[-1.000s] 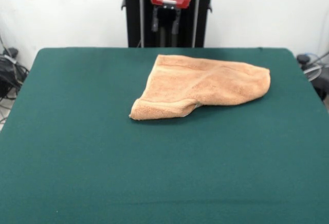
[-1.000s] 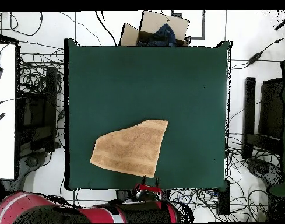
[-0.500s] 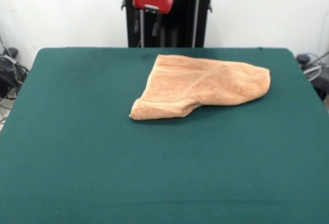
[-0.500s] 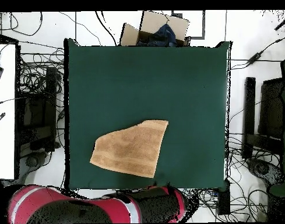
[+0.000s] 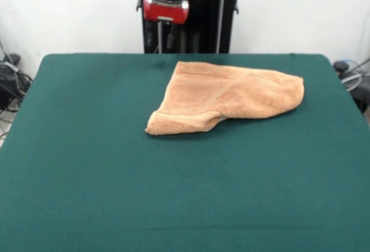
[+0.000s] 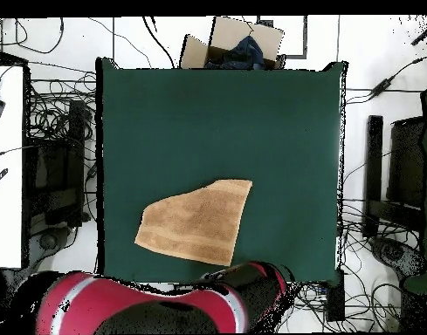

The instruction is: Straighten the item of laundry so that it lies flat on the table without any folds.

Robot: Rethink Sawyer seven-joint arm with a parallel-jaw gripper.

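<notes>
One fold is my whole problem: the towel (image 5: 228,97) lies doubled over on the table (image 5: 87,165), its shape an uneven wedge rather than a rectangle, with a thick rolled lip at the corner farthest out from my tool (image 5: 164,36); my tool hangs above the table's edge on my own side, just short of the towel's nearest corner and clear of the cloth, touching nothing; its two thin fingers (image 5: 159,37) point down and stand wide apart with nothing between them, as best I can read them against the dark post behind.

From above, the towel (image 6: 196,222) sits close to my base, well inside the table's (image 6: 278,131) border, and my arm (image 6: 147,301) covers the tool itself, so I judge position from the front view alone.

My judgement of the step: come down on the top layer only, at the loose corner or hem that was folded over, not on the rolled lip where both layers bunch; pinch shallow, so the lower layer stays on the felt; lift only enough to free the flap, then carry it out and away from the fold line, low and slow, so the terry drags flat instead of flipping; release once the flap is fully laid out; the risk I see is grabbing both layers and merely dragging the whole wedge.
</notes>
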